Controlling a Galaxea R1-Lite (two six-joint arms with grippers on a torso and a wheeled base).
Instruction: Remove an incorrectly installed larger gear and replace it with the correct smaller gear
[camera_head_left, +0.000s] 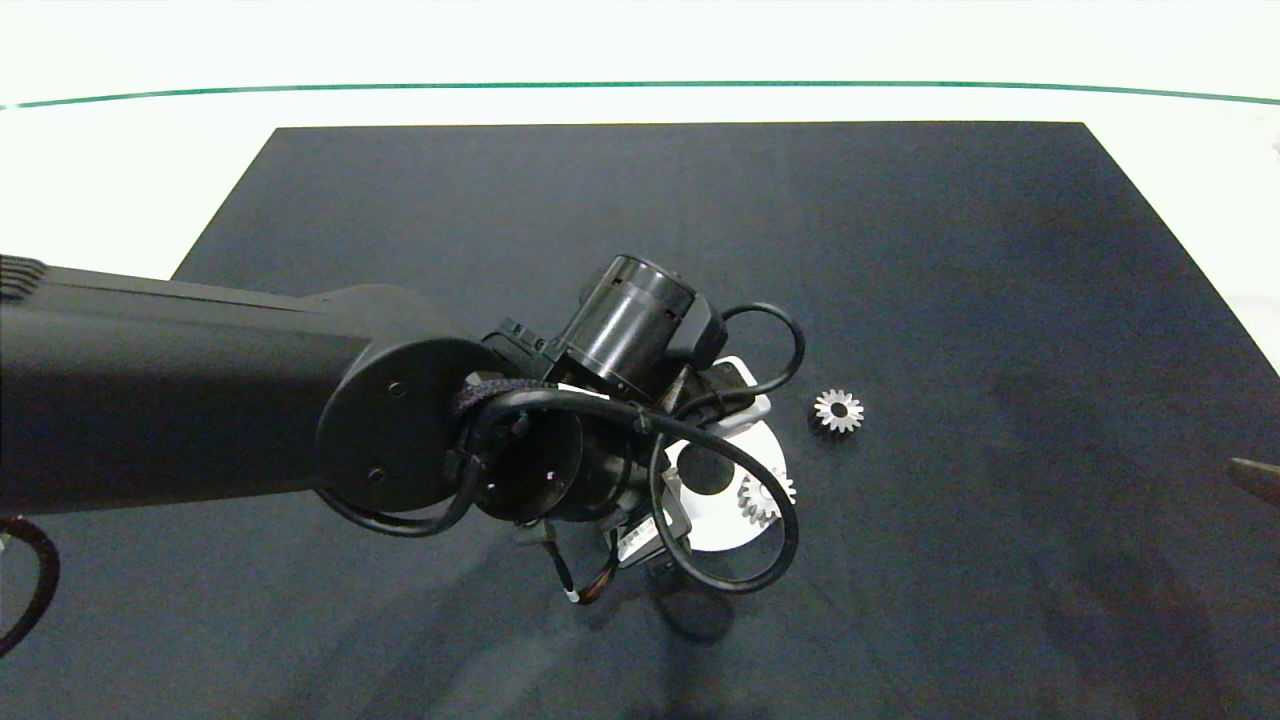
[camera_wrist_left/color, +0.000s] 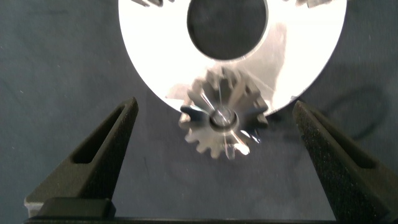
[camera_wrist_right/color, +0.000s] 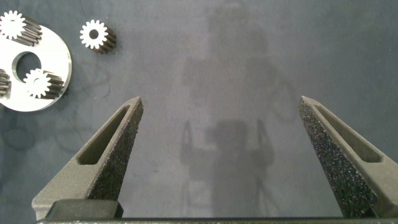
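The larger gear (camera_wrist_left/color: 221, 121), silver with a star-like face, sits on the white round plate (camera_wrist_left/color: 149, 62) and overhangs its rim. In the head view this gear (camera_head_left: 766, 496) is hidden at the plate's left side. My left gripper (camera_wrist_left/color: 214, 104) hangs open above it, one finger on each side, not touching. The smaller gear (camera_head_left: 838, 411) lies loose on the dark mat, right of the plate and a little beyond it; it also shows as the smaller gear (camera_wrist_right/color: 96, 35) in the right wrist view. My right gripper (camera_wrist_right/color: 221, 99) is open over bare mat, far to the right.
The white plate (camera_wrist_right/color: 56, 62) has a central hole and carries other gears (camera_wrist_right/color: 12, 25). My left arm (camera_head_left: 200, 390) and its cables cover much of the plate (camera_head_left: 715, 525) from above. The dark mat (camera_head_left: 1000, 250) lies on a white table.
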